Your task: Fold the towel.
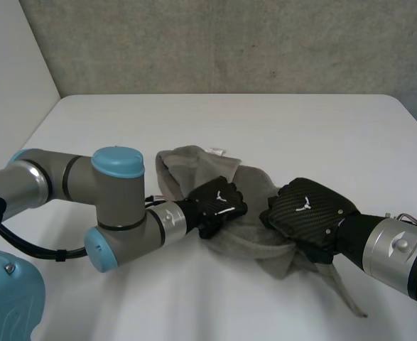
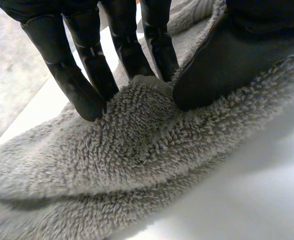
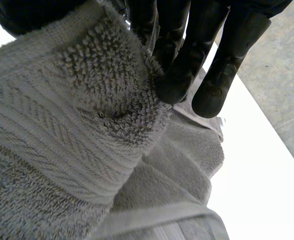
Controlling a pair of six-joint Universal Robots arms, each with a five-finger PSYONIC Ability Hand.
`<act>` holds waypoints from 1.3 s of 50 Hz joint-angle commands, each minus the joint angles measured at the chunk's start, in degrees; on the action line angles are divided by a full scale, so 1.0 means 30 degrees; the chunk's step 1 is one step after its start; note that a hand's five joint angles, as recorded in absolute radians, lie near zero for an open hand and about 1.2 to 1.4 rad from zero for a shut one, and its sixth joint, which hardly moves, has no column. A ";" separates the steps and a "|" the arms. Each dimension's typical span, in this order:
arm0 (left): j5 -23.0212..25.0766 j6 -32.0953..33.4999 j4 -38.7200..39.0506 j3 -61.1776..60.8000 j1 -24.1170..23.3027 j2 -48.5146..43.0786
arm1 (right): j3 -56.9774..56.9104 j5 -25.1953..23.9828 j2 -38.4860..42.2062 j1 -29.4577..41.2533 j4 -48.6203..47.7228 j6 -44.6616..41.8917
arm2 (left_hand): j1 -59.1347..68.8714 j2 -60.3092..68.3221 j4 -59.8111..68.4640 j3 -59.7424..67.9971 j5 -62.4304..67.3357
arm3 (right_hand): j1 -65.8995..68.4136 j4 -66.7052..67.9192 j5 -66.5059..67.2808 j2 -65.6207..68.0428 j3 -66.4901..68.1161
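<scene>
Towel place: the towel (image 1: 194, 167) is lying bunched up on the bench (image 1: 300, 121), in the near middle part, between the two arms.
Long axis: the heap is running slantwise, from a raised far end on the left arm's side to a thin tail that is pointing toward the near edge on the right arm's side.
Edges: a small white label (image 1: 217, 150) is sticking out at the far edge of the heap. In the right wrist view a woven band along the border is bending over a fold.
Open room: bare bench is spreading wide on the far side up to the grey wall (image 1: 229, 42), and also to both sides. On the near side bare bench is lying open between the arms.
Left robot hand (image 1: 219, 204): it is grasping the towel at the middle. Its fingers (image 2: 84, 85) are pressing into the pile and the thumb (image 2: 222, 65) is squeezing a ridge against them.
Right robot hand (image 1: 309, 213): it is grasping a banded fold near the tail, fingers (image 3: 182, 70) curling onto it.
Between hands: they are sitting near each other, with a strip of towel between them.
</scene>
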 commanded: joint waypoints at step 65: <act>-0.8841 -0.9391 0.4517 -0.9935 -0.0686 1.0623 | -0.7089 0.9041 0.8414 0.0931 -0.4886 0.1933 | -1.3478 -1.4622 -1.5019 -1.5072 -1.7606 | 0.1530 0.1068 0.1276 0.2133 0.1002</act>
